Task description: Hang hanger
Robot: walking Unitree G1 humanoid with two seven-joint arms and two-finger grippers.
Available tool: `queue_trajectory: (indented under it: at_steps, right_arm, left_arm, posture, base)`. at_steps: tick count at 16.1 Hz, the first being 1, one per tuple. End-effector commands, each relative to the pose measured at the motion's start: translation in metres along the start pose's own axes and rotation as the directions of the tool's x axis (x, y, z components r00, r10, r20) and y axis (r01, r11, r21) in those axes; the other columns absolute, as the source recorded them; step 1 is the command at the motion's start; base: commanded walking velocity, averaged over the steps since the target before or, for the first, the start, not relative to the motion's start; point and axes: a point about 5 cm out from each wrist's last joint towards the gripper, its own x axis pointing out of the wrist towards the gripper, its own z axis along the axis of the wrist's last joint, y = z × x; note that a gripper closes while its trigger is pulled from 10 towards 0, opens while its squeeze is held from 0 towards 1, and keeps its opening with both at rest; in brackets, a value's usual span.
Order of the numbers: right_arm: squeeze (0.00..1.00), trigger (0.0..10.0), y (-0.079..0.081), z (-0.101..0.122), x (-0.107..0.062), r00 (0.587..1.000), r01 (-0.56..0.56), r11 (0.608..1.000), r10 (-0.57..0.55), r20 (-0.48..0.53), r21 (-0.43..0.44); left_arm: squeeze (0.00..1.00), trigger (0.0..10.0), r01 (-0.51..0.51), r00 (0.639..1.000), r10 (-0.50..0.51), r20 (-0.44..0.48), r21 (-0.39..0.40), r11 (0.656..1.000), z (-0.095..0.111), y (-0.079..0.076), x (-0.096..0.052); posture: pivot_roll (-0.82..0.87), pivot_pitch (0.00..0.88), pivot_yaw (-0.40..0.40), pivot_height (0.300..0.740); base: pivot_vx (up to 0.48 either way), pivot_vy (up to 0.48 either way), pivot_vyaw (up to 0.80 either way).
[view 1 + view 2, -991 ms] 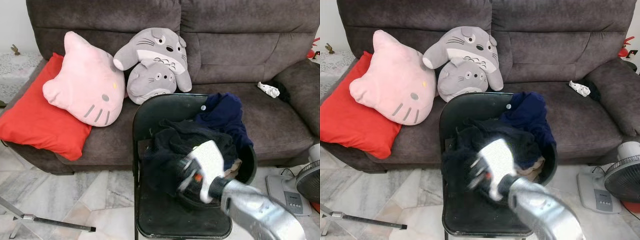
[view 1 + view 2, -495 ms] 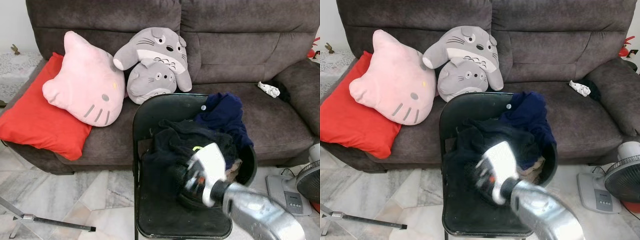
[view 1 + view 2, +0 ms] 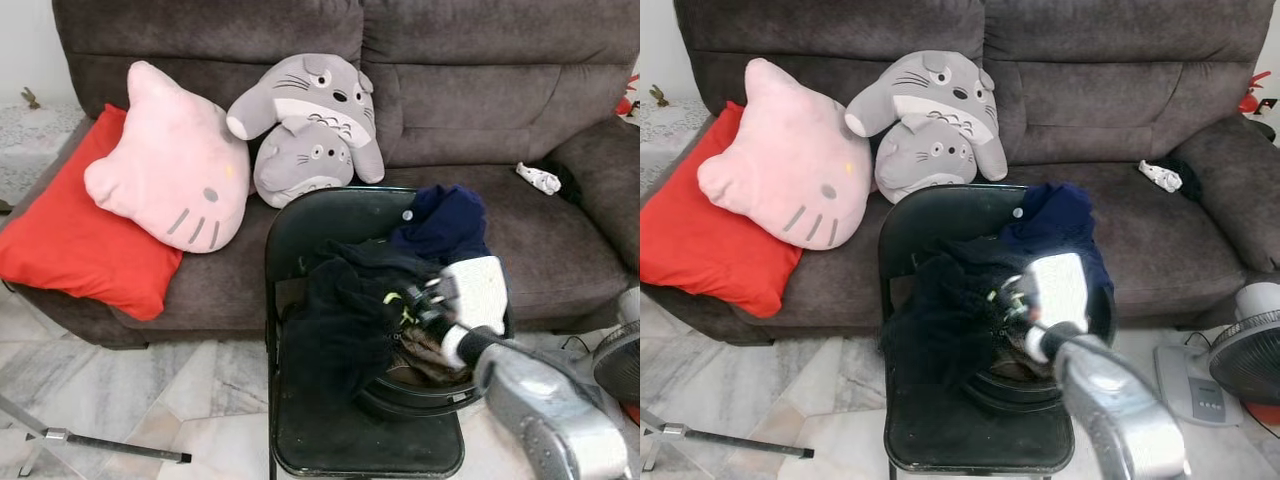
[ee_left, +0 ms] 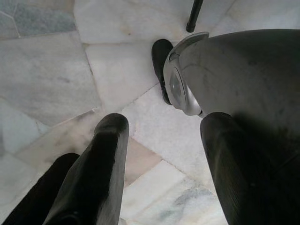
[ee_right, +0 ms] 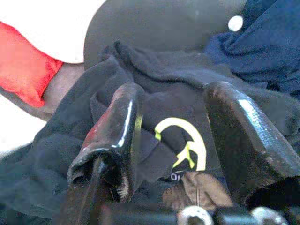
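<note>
In the left eye view, the right gripper (image 3: 412, 300) reaches into a black basket (image 3: 430, 395) on a black folding chair (image 3: 330, 215), at about 4 o'clock from the grey plush toys (image 3: 305, 125). Its tips sit on a black garment (image 3: 345, 310); a navy garment (image 3: 450, 225) lies at 1 o'clock from it. I see no hanger, so I judge the task is only at its beginning.

In the left wrist view, the left gripper (image 4: 161, 136) hangs idle over the marble floor (image 4: 47, 79), fingers apart and empty.

In the right wrist view, the fingers (image 5: 119, 126) are spread over the yellow logo (image 5: 183, 140), clamped on nothing.
</note>
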Motion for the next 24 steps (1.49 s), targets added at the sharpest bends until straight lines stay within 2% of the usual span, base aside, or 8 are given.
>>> queue_trajectory:
  at_steps: [1,3,9,10,15,16,17,24]
  right_arm:
    - [0.00,10.0,0.008,0.001,-0.001,0.998,-0.056,0.998,0.056,0.005,0.003]
    - [0.00,10.0,0.019,-0.001,-0.002,0.993,-0.122,0.992,0.122,0.002,-0.011]
    - [0.07,10.0,-0.073,0.003,-0.014,0.922,0.386,0.922,-0.386,0.007,-0.011]
    - [1.00,10.0,-0.082,0.005,-0.018,0.909,0.416,0.909,-0.416,0.008,0.001]
    - [0.81,10.0,-0.115,0.012,-0.028,0.929,0.370,0.929,-0.370,-0.016,-0.006]
    - [0.13,10.0,-0.119,0.014,-0.028,0.938,0.346,0.938,-0.347,-0.012,-0.017]
    - [0.00,10.0,-0.129,0.011,-0.026,0.934,0.356,0.934,-0.357,-0.026,-0.021]
    - [0.00,10.0,-0.148,0.020,-0.003,0.957,0.250,0.959,-0.265,0.117,0.133]
  left_arm:
    - [0.00,10.0,0.002,0.999,-0.002,-0.042,0.010,1.000,-0.011,0.001,-0.002]
    - [0.00,10.0,0.003,0.999,-0.002,-0.042,0.012,1.000,-0.011,0.001,-0.002]
    - [0.00,10.0,0.007,0.999,-0.006,-0.044,0.021,1.000,-0.011,0.001,-0.002]
    - [0.00,10.0,0.007,0.999,-0.006,-0.044,0.022,1.000,-0.011,0.001,-0.002]
    - [0.00,10.0,0.008,0.999,-0.006,-0.047,0.032,0.999,-0.011,0.002,-0.003]
    - [0.00,10.0,0.008,0.999,-0.006,-0.047,0.035,0.999,-0.011,0.002,-0.003]
    - [0.00,10.0,0.008,0.999,-0.007,-0.046,0.037,0.999,-0.011,0.002,-0.003]
    - [0.00,10.0,0.011,0.999,-0.008,-0.036,0.071,0.997,-0.008,0.004,-0.003]
  posture:
    - [-0.13,0.195,-0.028,0.740]
    - [-0.13,0.195,-0.029,0.740]
    - [-0.13,0.192,-0.027,0.740]
    - [-0.13,0.193,-0.027,0.740]
    - [-0.13,0.191,-0.019,0.740]
    - [-0.13,0.190,-0.016,0.740]
    - [-0.13,0.189,-0.012,0.740]
    - [-0.12,0.193,0.005,0.740]
  base:
    - [0.000,0.000,0.00]
    - [0.000,0.000,0.00]
    - [0.000,0.000,0.00]
    - [0.000,0.000,0.00]
    - [0.000,0.000,0.00]
    - [0.000,0.000,0.00]
    - [0.000,0.000,0.00]
    - [0.000,0.000,0.00]
